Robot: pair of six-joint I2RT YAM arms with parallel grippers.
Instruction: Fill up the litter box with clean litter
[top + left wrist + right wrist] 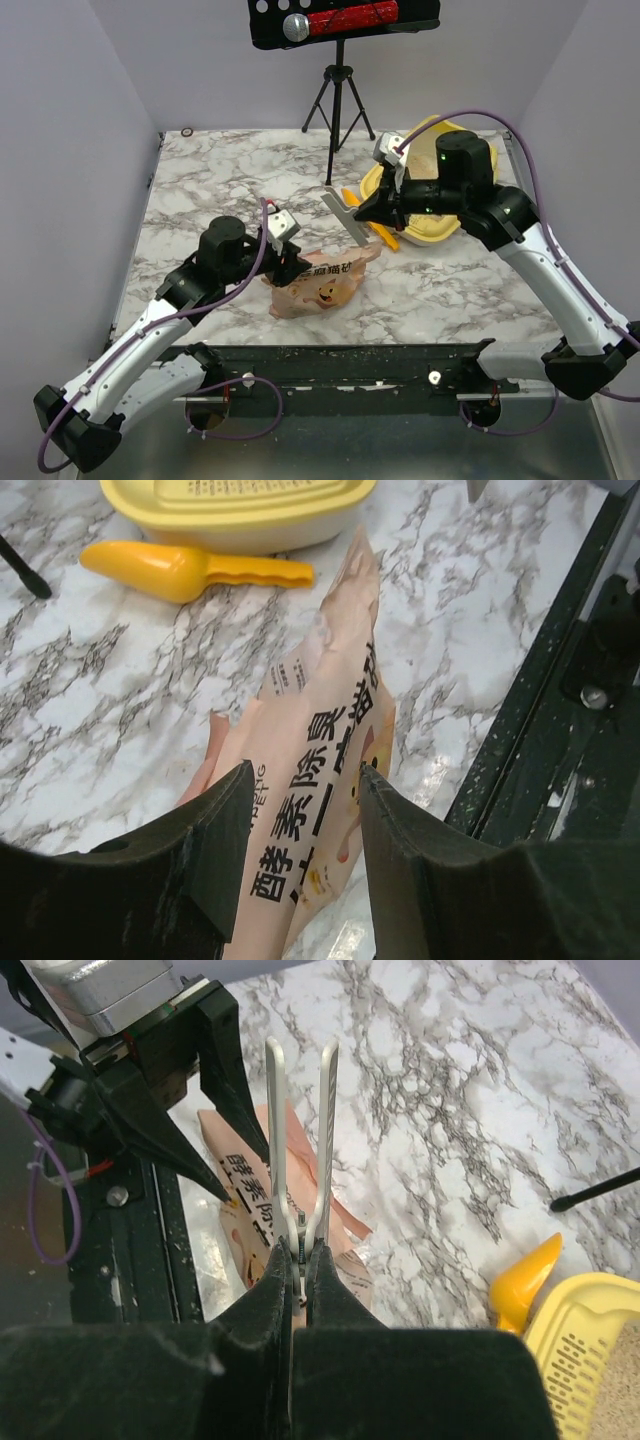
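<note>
Here, the left gripper [305,775] is hovering with its jaws parted on either side of the tan litter bag [320,710], which is standing on the marble table [90,700] with its printed face to the front. Whether the fingers [215,830] are touching the paper cannot be told. The right gripper [300,1255] is pinching the joined end of a white clip [327,1110], jaws closed tight on it. The clip's two long arms are pointing away from the wrist, slightly spread, above the bag and near the left gripper. The litter box [425,232] is standing at the right rear of the table, apart from the bag and partly hidden behind the right arm [530,250]. In the right wrist view, what looks like a patch of beige clean litter [615,1400] is showing inside the box's perforated yellow rim. An orange-yellow scoop [190,568] is lying just beside the box, between it and the bag. A black tripod [338,90] is standing at the back of the table.
</note>
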